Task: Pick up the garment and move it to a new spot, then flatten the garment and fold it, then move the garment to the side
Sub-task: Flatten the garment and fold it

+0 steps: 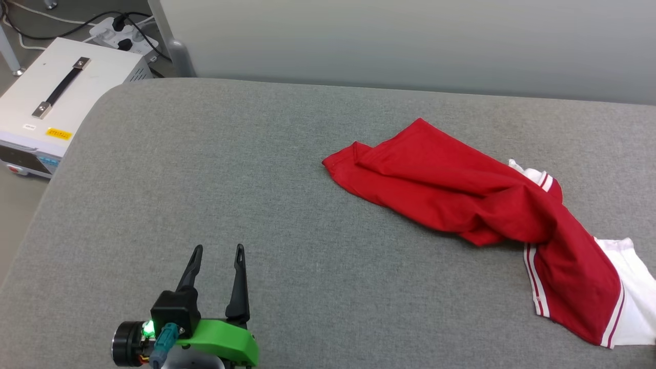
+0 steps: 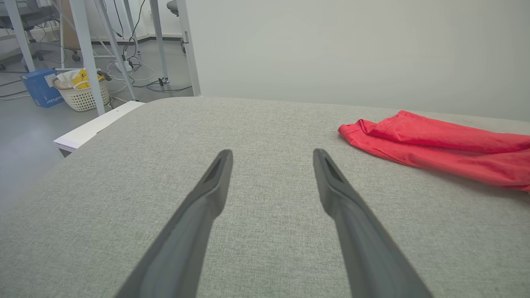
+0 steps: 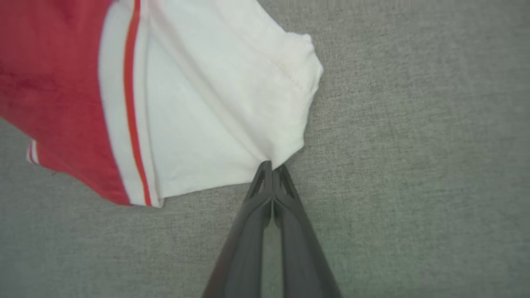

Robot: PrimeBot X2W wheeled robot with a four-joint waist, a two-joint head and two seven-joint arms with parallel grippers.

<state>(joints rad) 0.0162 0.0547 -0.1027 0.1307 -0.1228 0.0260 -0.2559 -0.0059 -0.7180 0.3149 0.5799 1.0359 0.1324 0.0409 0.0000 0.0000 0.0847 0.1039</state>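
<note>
Head view: a red shirt (image 1: 461, 195) lies crumpled on the right half of the grey cloth-covered table (image 1: 205, 179). Its red body runs from the middle of the table toward the near right corner. A white sleeve (image 1: 633, 287) with red and white stripe trim spreads at the near right end, and a second bit of white with the same trim peeks out at the shirt's far side. The left pincer (image 1: 219, 249) sits at the near left, well apart from the shirt. Its two dark fingers stand wide with nothing between them, pointing away from the robot. On the floor past the table's far left corner stands a white box (image 1: 66, 87) with a black handle, and a power strip (image 1: 120, 31) with cables lies behind it.

Left wrist view: the left pincer (image 2: 272, 154) is spread wide over bare grey cloth and holds nothing. The red shirt (image 2: 434, 140) lies to the right and farther off, not touching the fingers. Beyond the table's left edge, on the floor, are a white basket (image 2: 83, 93) and a blue box (image 2: 41, 87) among metal legs.

Right wrist view: the right pincer (image 3: 273, 166) is closed, fingertips pressed together on the edge of the white sleeve (image 3: 198, 103). Creases in the cloth draw in toward the tips. The shirt's red body (image 3: 54, 82) and stripe trim lie to the left on the table.
</note>
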